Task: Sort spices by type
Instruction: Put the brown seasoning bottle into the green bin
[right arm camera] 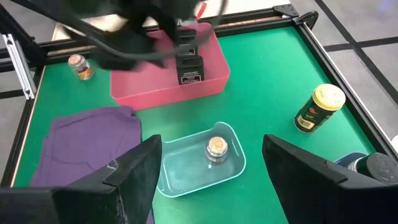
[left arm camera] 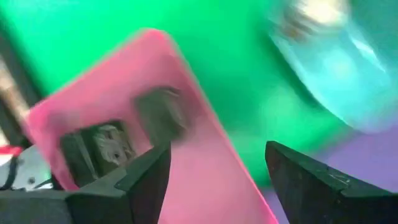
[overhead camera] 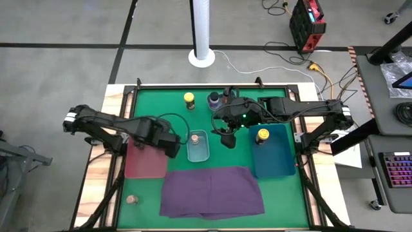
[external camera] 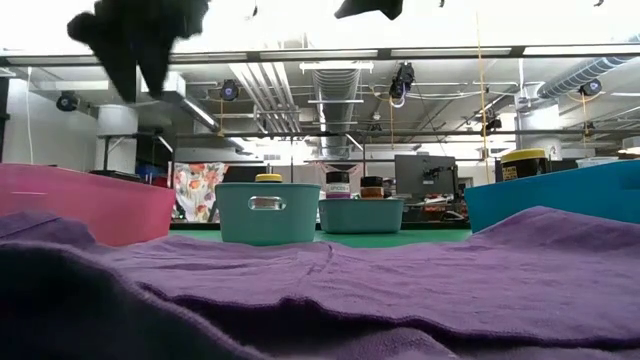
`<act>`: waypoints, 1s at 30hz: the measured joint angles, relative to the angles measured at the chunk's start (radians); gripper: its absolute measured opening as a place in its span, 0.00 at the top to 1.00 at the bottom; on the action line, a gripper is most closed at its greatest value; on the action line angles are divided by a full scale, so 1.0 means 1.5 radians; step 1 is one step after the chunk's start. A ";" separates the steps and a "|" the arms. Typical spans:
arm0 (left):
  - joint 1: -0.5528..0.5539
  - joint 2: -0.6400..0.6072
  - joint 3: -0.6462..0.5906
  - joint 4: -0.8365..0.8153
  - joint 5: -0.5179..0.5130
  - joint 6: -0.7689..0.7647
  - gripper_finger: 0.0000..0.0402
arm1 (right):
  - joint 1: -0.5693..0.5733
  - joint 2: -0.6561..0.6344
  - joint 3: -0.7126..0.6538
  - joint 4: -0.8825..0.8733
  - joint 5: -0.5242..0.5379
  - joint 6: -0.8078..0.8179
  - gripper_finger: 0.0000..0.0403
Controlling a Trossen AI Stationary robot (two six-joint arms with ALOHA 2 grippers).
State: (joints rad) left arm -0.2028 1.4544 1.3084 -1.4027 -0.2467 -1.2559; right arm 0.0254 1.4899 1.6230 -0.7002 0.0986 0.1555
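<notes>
Dark rectangular tins (right arm camera: 189,65): two, inside the pink tray (right arm camera: 166,87) on the left of the green mat (right arm camera: 273,87), set side by side across the tray's width; whether flat or on edge cannot be told. Cork-topped jar (right arm camera: 216,148): upright, lid up, alone in the clear teal bin (right arm camera: 186,177) at mat centre. Second such jar (overhead camera: 132,200): upright on the green mat, near its left edge, beside the purple cloth (overhead camera: 212,191). Yellow-lidded jar (right arm camera: 318,108): upright on the mat at the back, apart from all bins. Another yellow-lidded jar (overhead camera: 262,135): upright in the blue bin (overhead camera: 275,161) on the right. Dark-topped jar (overhead camera: 214,100): upright at the back of the mat, just beside the right arm. Left gripper (left arm camera: 214,180): above the pink tray's inner end, fingers apart, nothing between them. Right gripper (right arm camera: 208,168): above the mat between teal and blue bins, fingers apart, empty.
</notes>
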 joint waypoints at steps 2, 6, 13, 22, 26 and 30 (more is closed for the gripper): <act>-0.025 0.000 0.053 -0.009 0.074 0.073 0.40 | 0.000 0.000 0.000 0.000 0.000 0.001 0.33; -0.136 -0.001 0.143 -0.008 0.211 0.185 0.40 | 0.000 0.000 0.000 -0.001 -0.005 -0.011 0.35; -0.400 -0.001 0.161 -0.008 0.186 0.044 0.41 | 0.000 0.000 0.000 0.000 -0.018 -0.030 0.35; -0.569 0.000 0.023 0.087 0.136 -0.204 0.41 | 0.000 0.000 0.000 0.023 -0.018 -0.030 0.30; -0.598 0.000 -0.047 0.139 0.136 -0.211 0.41 | 0.000 0.000 0.000 0.022 -0.018 -0.021 0.31; -0.608 0.000 -0.120 0.218 0.136 -0.209 0.41 | 0.000 0.000 0.000 0.022 -0.018 -0.005 0.32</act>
State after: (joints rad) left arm -1.1154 1.4540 1.1288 -1.0764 -0.0432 -1.5698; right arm 0.0254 1.4899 1.6230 -0.6670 0.0715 0.1478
